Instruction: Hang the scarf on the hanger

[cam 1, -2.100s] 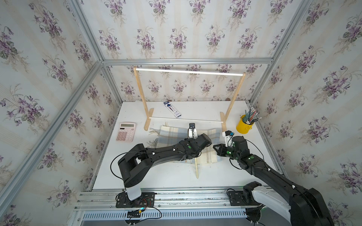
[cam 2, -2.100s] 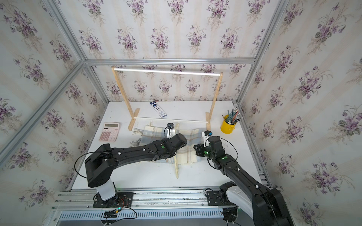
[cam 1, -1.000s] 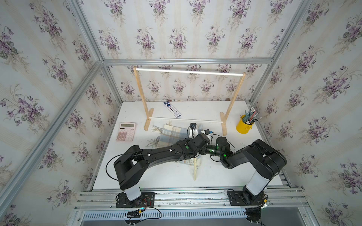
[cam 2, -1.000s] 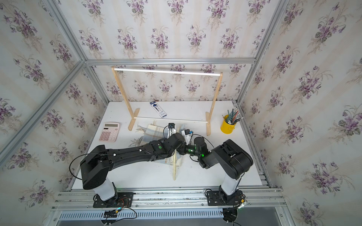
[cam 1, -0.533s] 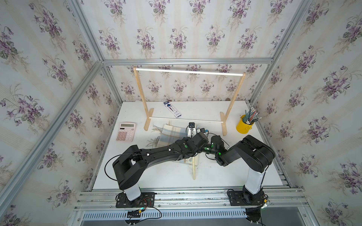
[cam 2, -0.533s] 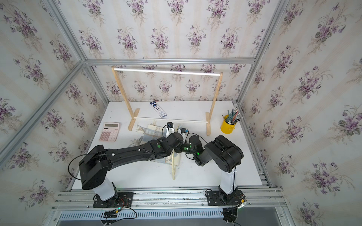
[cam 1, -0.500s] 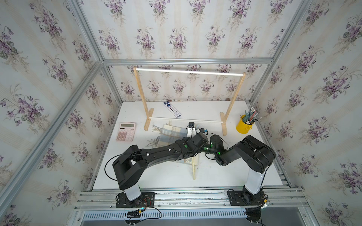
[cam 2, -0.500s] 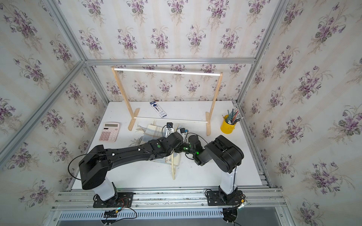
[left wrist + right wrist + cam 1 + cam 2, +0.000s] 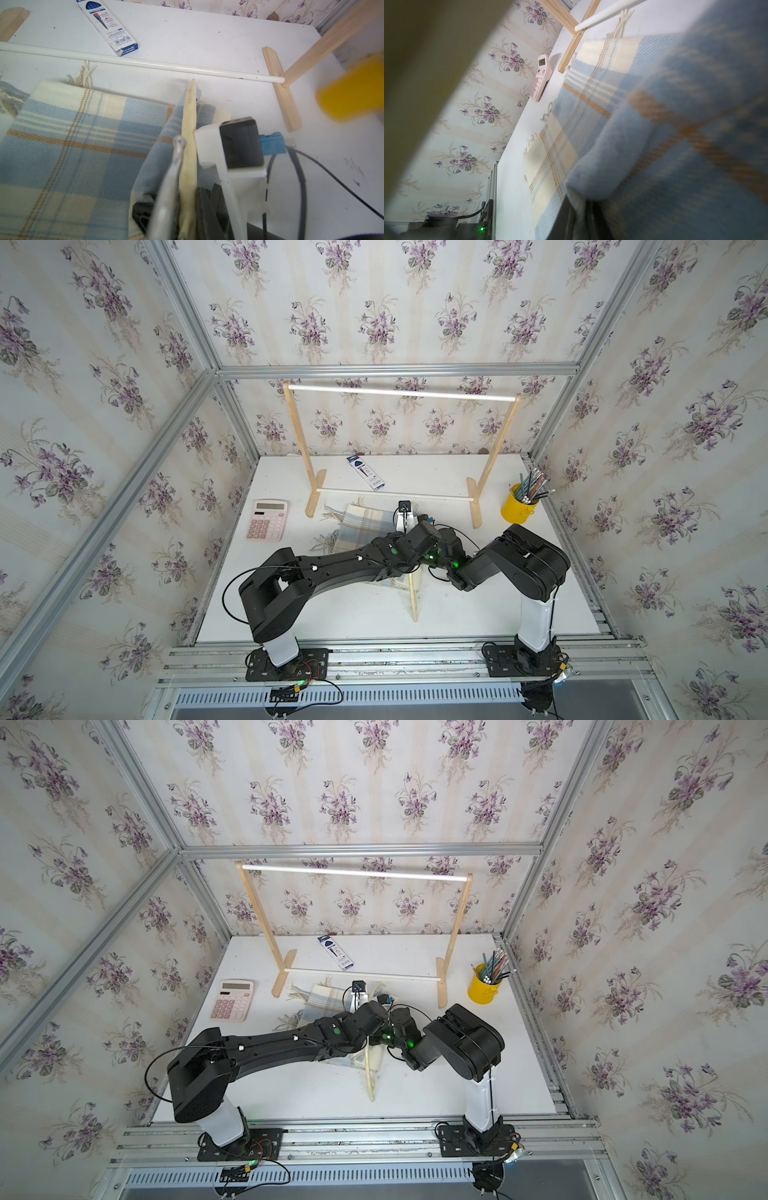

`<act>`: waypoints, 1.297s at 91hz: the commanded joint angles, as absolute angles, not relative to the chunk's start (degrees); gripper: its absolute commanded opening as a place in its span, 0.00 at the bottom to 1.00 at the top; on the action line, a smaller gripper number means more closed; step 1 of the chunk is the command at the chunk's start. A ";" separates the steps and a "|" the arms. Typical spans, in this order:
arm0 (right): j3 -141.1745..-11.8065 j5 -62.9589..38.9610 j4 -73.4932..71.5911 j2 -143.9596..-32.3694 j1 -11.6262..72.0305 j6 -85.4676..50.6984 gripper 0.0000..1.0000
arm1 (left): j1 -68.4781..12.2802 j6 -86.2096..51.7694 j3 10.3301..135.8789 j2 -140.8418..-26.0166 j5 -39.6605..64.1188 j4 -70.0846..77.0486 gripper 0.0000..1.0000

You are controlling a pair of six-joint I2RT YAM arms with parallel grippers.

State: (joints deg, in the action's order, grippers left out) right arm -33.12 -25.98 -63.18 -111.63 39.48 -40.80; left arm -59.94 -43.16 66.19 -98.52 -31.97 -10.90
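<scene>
In a top view the scarf point(image 9: 365, 520) is seen laid on the tabletop point(image 9: 353, 626), partly folded over the hanger point(image 9: 412, 601); the fold should be drawn evenly across. In the left wrist view the hanger is clamped by the left gripper point(image 9: 175, 205). In the right wrist view, whether cloth is held by the right gripper point(image 9: 577, 220) cannot be told; the hanger is found close by.

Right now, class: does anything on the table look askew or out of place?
Yes: the scarf lies rumpled on the table, with one fold thrown over an arm of the hanger instead of lying flat.
</scene>
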 commanded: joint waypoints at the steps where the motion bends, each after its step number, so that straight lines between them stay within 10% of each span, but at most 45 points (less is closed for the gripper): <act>1: -32.48 -25.86 -59.30 -110.70 39.73 -42.61 0.40 | -59.97 -42.19 65.90 -98.69 -25.50 -9.70 0.00; 14: -30.64 -23.37 -56.51 -107.79 39.72 -41.16 0.59 | -59.68 -41.99 65.39 -98.03 -26.06 -9.76 0.00; 30: -28.79 -21.22 -55.27 -105.95 39.73 -40.34 0.59 | -59.17 -41.95 64.97 -97.48 -26.28 -10.13 0.00; 47: -27.12 -20.03 -55.47 -102.44 39.73 -40.32 0.52 | -58.99 -41.92 64.70 -97.25 -27.22 -10.85 0.00; 63: -25.05 -16.45 -53.25 -97.88 39.73 -37.93 0.25 | -58.81 -42.11 64.38 -97.54 -27.67 -10.90 0.00; 86: -23.15 -16.05 -54.17 -96.81 39.38 -36.48 0.55 | -58.62 -42.01 64.76 -98.34 -27.38 -10.90 0.00; 118: -19.19 -12.76 -49.36 -88.46 39.28 -34.62 0.55 | -58.36 -41.95 64.50 -98.43 -27.45 -11.03 0.00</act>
State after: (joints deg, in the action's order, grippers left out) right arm -20.12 -15.40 -52.18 -91.46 39.35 -36.45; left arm -58.50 -42.70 64.66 -97.89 -28.73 -7.60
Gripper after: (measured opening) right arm 0.553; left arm 0.158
